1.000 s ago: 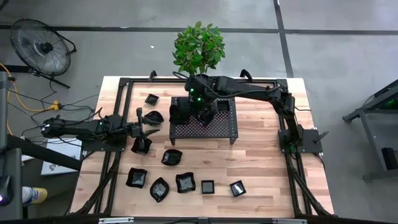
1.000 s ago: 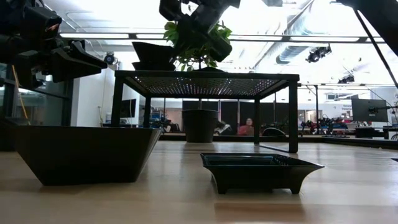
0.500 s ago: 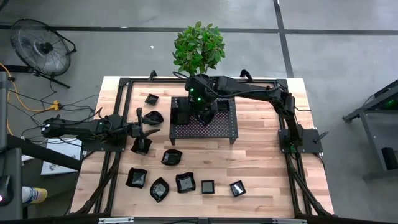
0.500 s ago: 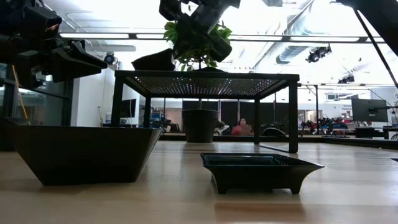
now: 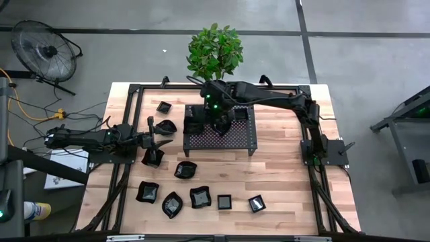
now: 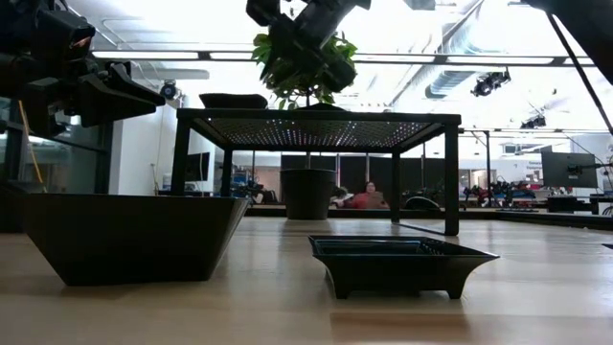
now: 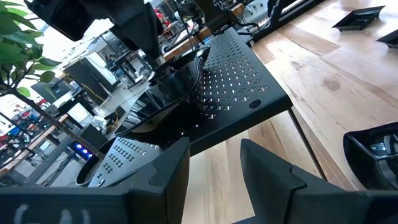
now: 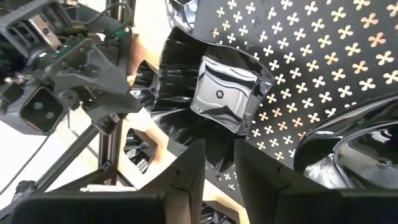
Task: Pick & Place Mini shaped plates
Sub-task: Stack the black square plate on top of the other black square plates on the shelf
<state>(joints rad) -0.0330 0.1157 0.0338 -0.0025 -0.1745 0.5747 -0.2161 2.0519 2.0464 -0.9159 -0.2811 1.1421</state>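
From above we see the right gripper (image 5: 205, 115) over the left end of the rack (image 5: 243, 138), which stands toward the far edge of the table (image 5: 282, 175). Its fingers (image 8: 186, 180) stand a little apart with bare air between them, clamped on nothing. Below them a wavy-edged plate (image 8: 214, 102) lies flat on the rack's left end, part of its rim hanging past the edge. In the low view this plate (image 6: 233, 100) is only a thin dark sliver on the rack top, and the gripper above it is cut off by the upper border.

A second, rounder plate (image 8: 348, 146) sits on the rack beside it, half out of the right wrist view. From above, the arm hides most of what lies on the rack, so we cannot count the plates there.

The left gripper (image 5: 156, 134) hangs near the left edge of the table, just left of the rack. Its fingers (image 7: 267, 177) are parted, nothing between them.

More plates lie on the table: a deep one (image 5: 154, 157) just beside the left gripper, a small one (image 5: 163, 106) toward the far left corner, and a loose row along the near edge, among them a square one (image 5: 224, 202). Their shapes are hard to make out from above. A potted plant (image 5: 215, 52) stands past the far edge.
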